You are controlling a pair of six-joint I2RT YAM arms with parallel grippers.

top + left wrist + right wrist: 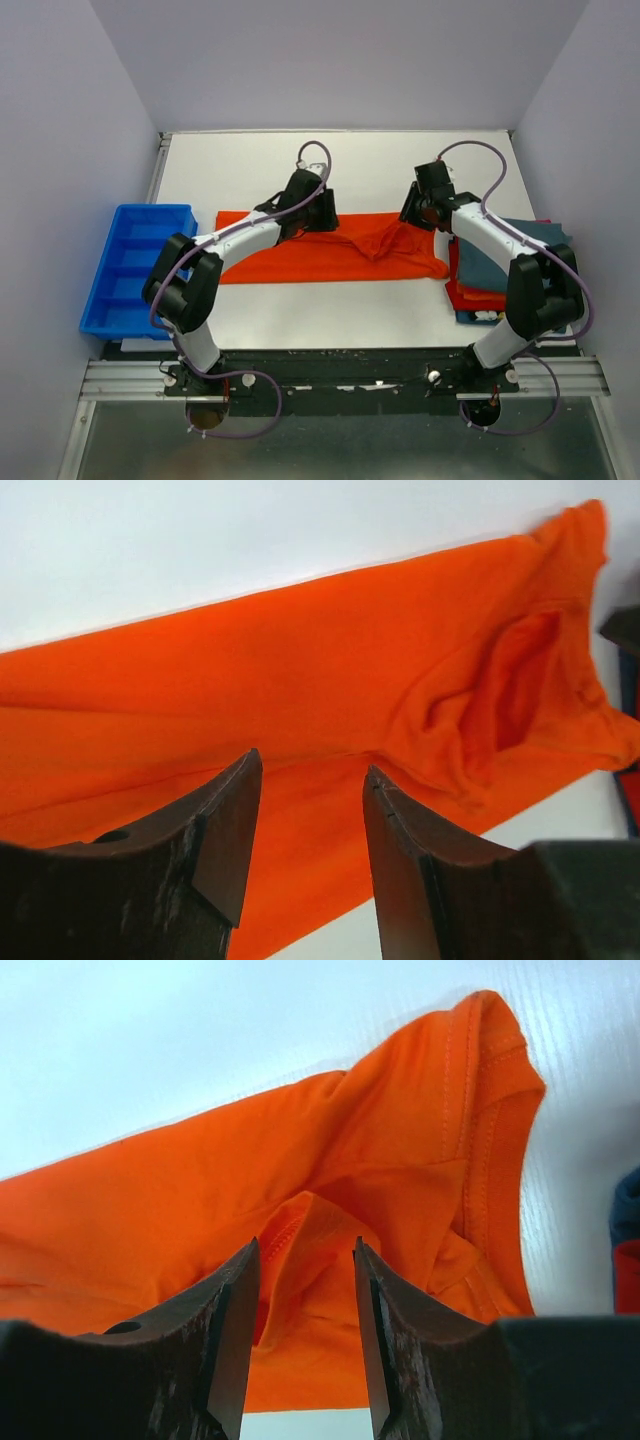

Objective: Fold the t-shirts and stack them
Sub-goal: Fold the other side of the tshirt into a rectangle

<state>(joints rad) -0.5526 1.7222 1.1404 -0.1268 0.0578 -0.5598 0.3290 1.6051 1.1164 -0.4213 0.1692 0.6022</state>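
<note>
An orange-red t-shirt (300, 258) lies in a long band on the counter (350, 160), one end reaching the stack of folded shirts (483, 272). The right gripper (305, 1245), nearer that stack, and the left gripper (312, 765) hover over it with jaws parted and empty, seemingly poised to pinch its edge for a fold.

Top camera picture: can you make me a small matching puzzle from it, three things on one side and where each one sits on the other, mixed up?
Things:
1 orange shirt
2 blue bin
3 teal shirt

Places:
A far left side
B on top of the pile at the right
C spread across the middle

Pairs: 1-C, 2-A, 3-B
</note>
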